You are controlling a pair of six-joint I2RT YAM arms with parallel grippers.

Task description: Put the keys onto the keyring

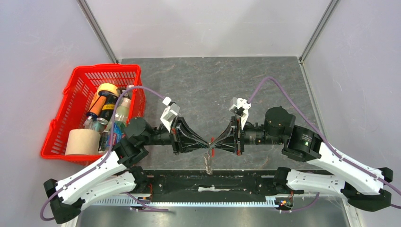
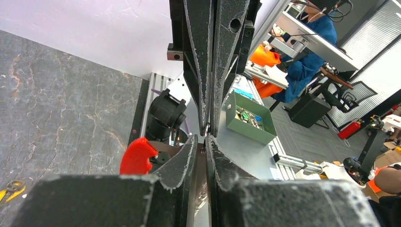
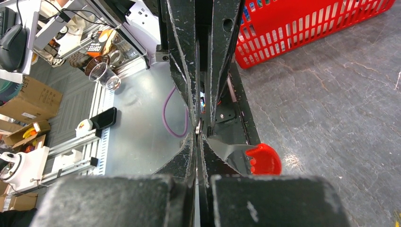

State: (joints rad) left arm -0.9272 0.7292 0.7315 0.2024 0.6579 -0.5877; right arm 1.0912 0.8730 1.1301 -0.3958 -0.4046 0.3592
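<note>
I had the keyring [image 1: 213, 152] right where the two sets of fingertips met nose to nose, over the near edge of the table. From above only a sliver of bright red showed, with the keys [image 1: 208, 163] hanging beneath it in a pale silvery bunch. On both wrist cameras a curved red piece poked out beside the fingers.

The right gripper [image 1: 217, 147] was clamped fully closed. A tiny metal bit sat at its tips, but I couldn't tell what it pinched. The left gripper [image 1: 207, 144] had its fingers nearly together with a thin slit between them — whether it gripped anything, I couldn't tell.

Off to the left sat the red basket [image 1: 71, 90], packed with bottles and a paper roll [image 1: 82, 142], well apart from the keys. Just below the bunch ran the black rail [image 1: 213, 182] between the arm bases. Behind the grippers the grey table [image 1: 198, 80] ran back to the white walls.
</note>
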